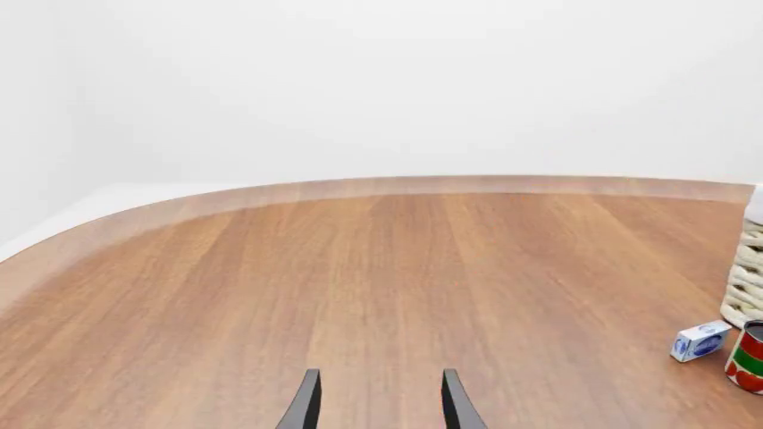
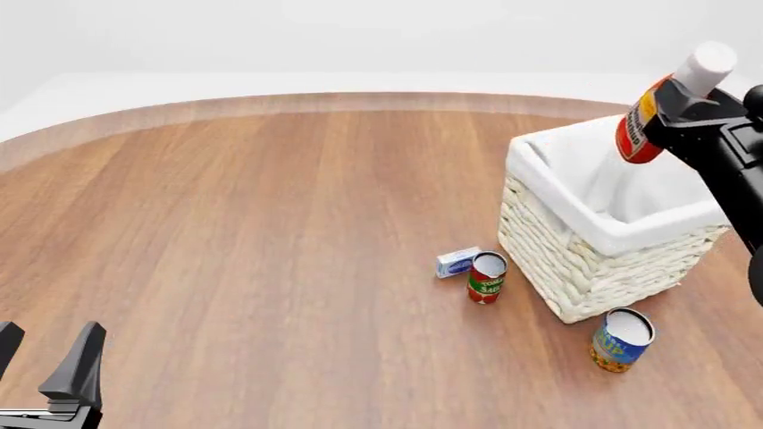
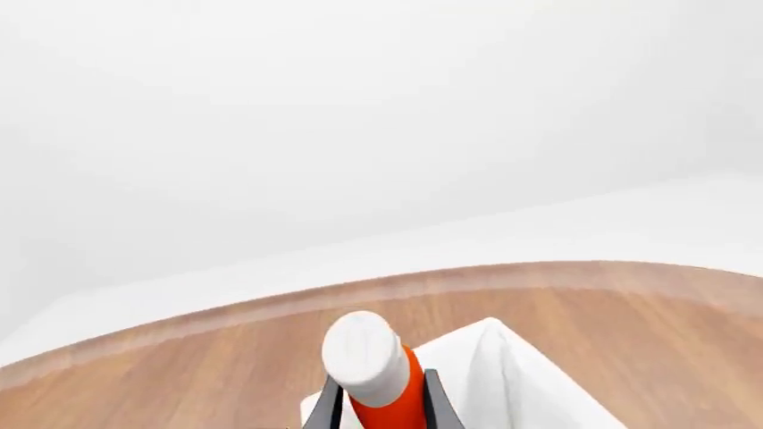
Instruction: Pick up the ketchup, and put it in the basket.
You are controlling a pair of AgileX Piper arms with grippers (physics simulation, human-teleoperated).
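The ketchup point(image 2: 649, 121), a red bottle with a white cap, hangs tilted in the air above the basket's far right side, cap up and to the right. My right gripper point(image 2: 682, 105) is shut on its neck end. The right wrist view looks down on the ketchup point(image 3: 379, 375) between the fingers point(image 3: 437, 402), with the basket's white liner point(image 3: 501, 375) just below. The basket point(image 2: 596, 259) of whitish wicker stands at the right of the table. My left gripper point(image 2: 42, 357) stands open at the near left edge, holding nothing; its fingertips point(image 1: 307, 402) show over bare wood.
A red-and-green tomato sauce can point(image 2: 485, 277) and a small blue-and-white box point(image 2: 458, 262) lie just left of the basket. A blue-and-yellow can point(image 2: 621, 340) stands at the basket's near corner. The table's curved far edge point(image 2: 357, 103) runs across the back.
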